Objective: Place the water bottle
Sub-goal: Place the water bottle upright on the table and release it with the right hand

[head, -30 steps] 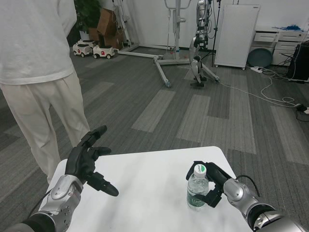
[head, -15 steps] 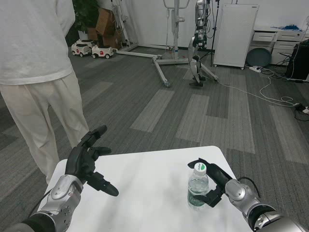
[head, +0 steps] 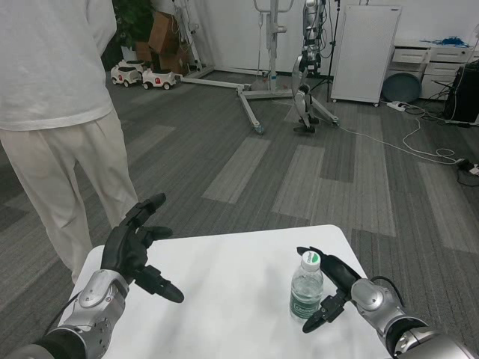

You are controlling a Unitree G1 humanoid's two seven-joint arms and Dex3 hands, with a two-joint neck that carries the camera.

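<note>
A clear water bottle (head: 305,290) with a green-and-white cap and a green label stands upright on the white table (head: 224,288), near its right edge. My right hand (head: 336,286) is just to the right of the bottle with its fingers spread; one finger reaches toward the cap and another points down toward the base. It holds nothing. My left hand (head: 132,251) hovers over the table's left side, open, with its fingers apart.
A person (head: 56,112) in a white shirt and light trousers stands close to the table's far left corner. Beyond the table is grey floor with a metal stand (head: 254,93), a white cabinet (head: 367,54) and cables.
My right hand has let go of the bottle: its fingers, wrapped around it a second ago, have straightened and drawn back to the right. The bottle stays upright in place. My left hand has not moved.
</note>
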